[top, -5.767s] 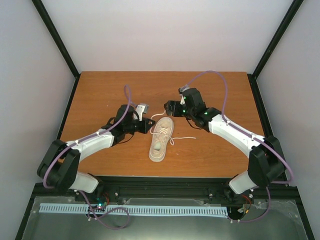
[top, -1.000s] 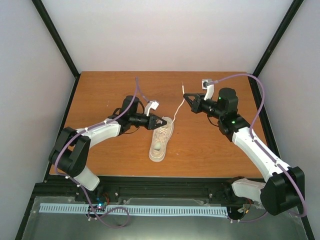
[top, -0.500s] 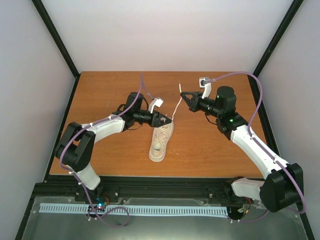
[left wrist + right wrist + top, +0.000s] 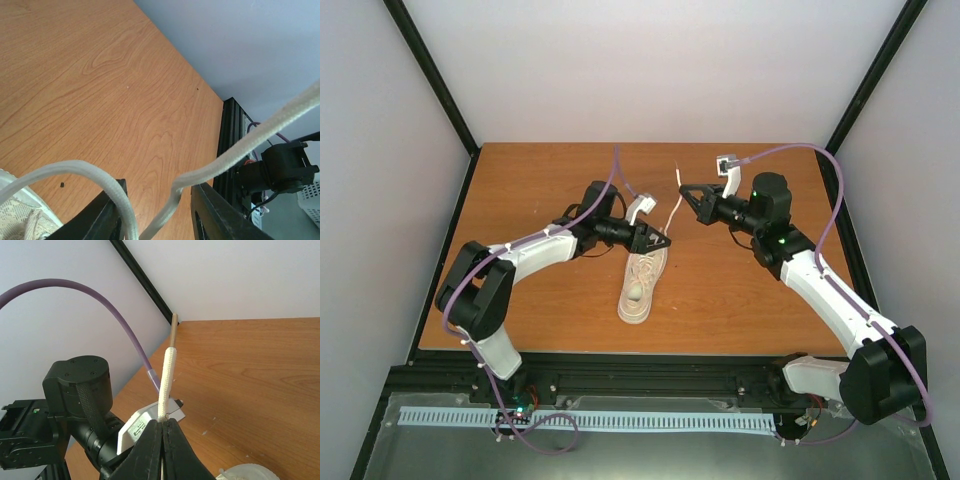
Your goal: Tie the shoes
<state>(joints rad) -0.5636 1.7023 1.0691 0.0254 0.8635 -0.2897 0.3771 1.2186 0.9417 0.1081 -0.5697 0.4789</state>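
Observation:
The cream shoe [image 4: 640, 285] lies on the wooden table [image 4: 520, 180], one end toward the arms' bases. Its pale lace [image 4: 674, 213] runs slack from the far end up to my right gripper [image 4: 684, 189], which is shut on it. In the right wrist view the shut gripper [image 4: 163, 422] pinches the lace [image 4: 166, 370] with its tip sticking up. My left gripper [image 4: 663, 241] hovers at the shoe's far end, open. In the left wrist view the lace [image 4: 235, 150] passes loosely between its fingers [image 4: 107, 215]. A second lace strand [image 4: 75, 167] curves over the left finger.
Black frame posts [image 4: 430, 70] and pale walls ring the table. The left arm's wrist [image 4: 75, 390] and its purple cable [image 4: 100, 295] sit close in front of my right gripper. The right arm's base [image 4: 280, 167] shows past the table edge.
My left gripper has opened and slid right along the shoe's far end. The right gripper has risen, still holding the lace up.

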